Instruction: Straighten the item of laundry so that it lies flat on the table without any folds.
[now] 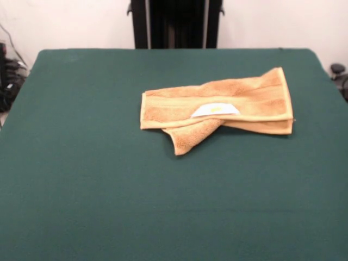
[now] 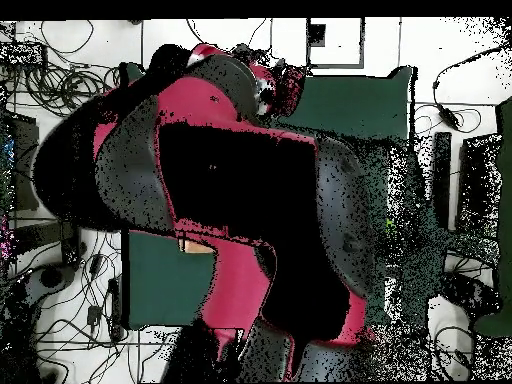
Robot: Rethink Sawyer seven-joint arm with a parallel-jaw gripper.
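Jaws nowhere to be seen from either side, so I cannot tell whether they are released or clenched.

From across the bench, only the black pedestal (image 1: pixel 175 23) shows at the far edge; from above, the bulky red and black arm (image 2: pixel 235 190) blocks nearly everything, with what may be a sliver of towel peeking out beneath it. The small orange-tan terry hand towel (image 1: pixel 217 106) lies right of centre on the dark green felt-covered bench (image 1: pixel 109 190), folded over lengthwise, one corner flap (image 1: pixel 190 138) poking out toward the near side, its white care label (image 1: pixel 215 110) facing up. It looks soft, light and limp, likely to drape and drag rather than slide cleanly. That loose flap or the flat woven border (image 1: pixel 285 98) seems the best place to pinch.
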